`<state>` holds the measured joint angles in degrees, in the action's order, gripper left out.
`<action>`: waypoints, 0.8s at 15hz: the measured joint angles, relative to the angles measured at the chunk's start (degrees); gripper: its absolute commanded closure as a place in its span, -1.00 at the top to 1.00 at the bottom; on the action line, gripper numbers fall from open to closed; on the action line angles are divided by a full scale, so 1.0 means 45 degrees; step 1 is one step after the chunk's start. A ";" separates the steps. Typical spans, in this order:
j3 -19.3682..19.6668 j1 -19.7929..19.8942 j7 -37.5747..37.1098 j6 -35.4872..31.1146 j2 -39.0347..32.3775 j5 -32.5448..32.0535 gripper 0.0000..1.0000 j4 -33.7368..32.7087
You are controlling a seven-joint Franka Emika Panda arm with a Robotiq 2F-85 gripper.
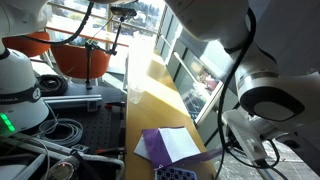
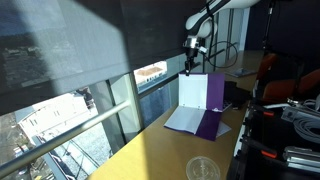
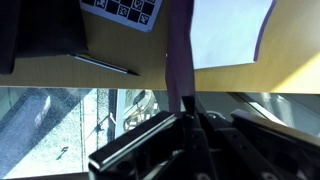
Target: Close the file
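The yellow-tan surface (image 2: 150, 150) is seen running beside the window, and the file (image 2: 200, 105) is found on it towards the far end. One half lies flat, while the other is stood upright. In the wrist view the purple cover (image 3: 180, 50) is seen edge-on, clamped between the closed fingers of the end effector (image 3: 187, 112). The closing step is judged to be midway: the cover is raised but not yet folded over. Next, it should be swung across the flat half, lowered and released.
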<state>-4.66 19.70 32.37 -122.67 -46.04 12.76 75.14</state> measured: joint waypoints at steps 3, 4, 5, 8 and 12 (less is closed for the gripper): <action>0.0060 -0.0263 -0.0005 0.0002 0.1142 -0.0221 -1.00 0.1063; 0.0071 -0.0330 -0.0005 0.0000 0.1412 -0.0261 -1.00 0.1456; 0.0087 -0.0399 -0.0005 -0.0008 0.1639 -0.0281 -1.00 0.1872; 0.0117 -0.0617 0.0001 -0.0209 0.2048 -0.0339 -1.00 0.3074; 0.0253 -0.0982 0.0004 -0.0934 0.2159 -0.0969 -1.00 0.3916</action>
<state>-3.52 15.28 32.39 -126.87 -36.32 8.40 92.76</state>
